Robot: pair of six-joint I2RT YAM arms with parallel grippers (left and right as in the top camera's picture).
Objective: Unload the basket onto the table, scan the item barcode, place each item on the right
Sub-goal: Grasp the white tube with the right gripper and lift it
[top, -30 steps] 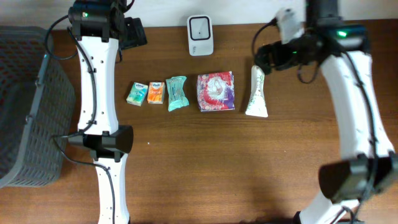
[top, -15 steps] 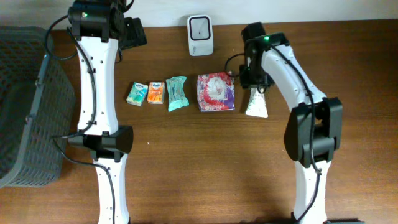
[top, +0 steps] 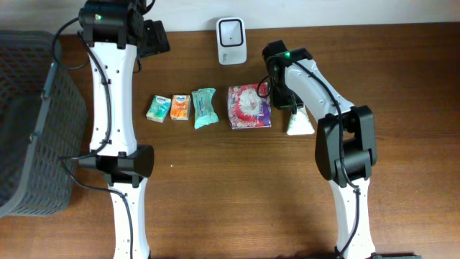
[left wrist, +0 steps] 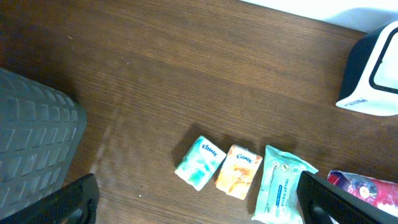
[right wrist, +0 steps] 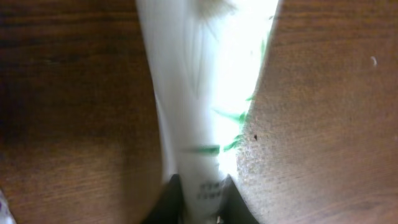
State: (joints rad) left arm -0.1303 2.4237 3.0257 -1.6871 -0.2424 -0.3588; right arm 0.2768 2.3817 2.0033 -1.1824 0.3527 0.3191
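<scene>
Glossy white plastic tube (right wrist: 199,93), smooth matt brown wooden table (top: 237,187)

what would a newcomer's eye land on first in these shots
The right arm bends over the right end of a row of small packets, its fingers shut on a white plastic tube with green print. Behind the row, at the back edge of the brown wooden table, stands a white box-shaped scanner. A dark grey mesh basket fills the left side.

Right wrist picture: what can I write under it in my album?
Right gripper pinching the end of a white tube on the wooden table.
</scene>
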